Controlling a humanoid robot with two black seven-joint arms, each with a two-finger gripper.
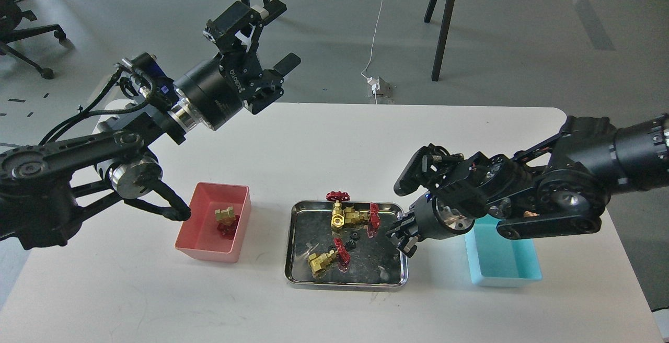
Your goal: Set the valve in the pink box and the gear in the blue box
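A steel tray [290, 259] holds three brass valves [346, 217] [320, 262] with dark red handwheels, and small black gears lie between them. One red handwheel [337, 195] shows at the tray's far rim. The pink box [201, 238] to the left holds one valve [225, 216]. The blue box [502, 259] stands right of the tray; no gear shows in it. My right gripper [403, 239] hangs over the tray's right edge, dark and small, and I cannot see anything in it. My left gripper [276, 82] is open and empty, high above the table's far left.
The white table's [313, 139] far edge borders grey floor with a stand's legs [444, 19], cables and a socket block [377, 86]. My right arm [549, 196] hangs over the blue box's far end. My left forearm [130, 170] hangs just left of the pink box.
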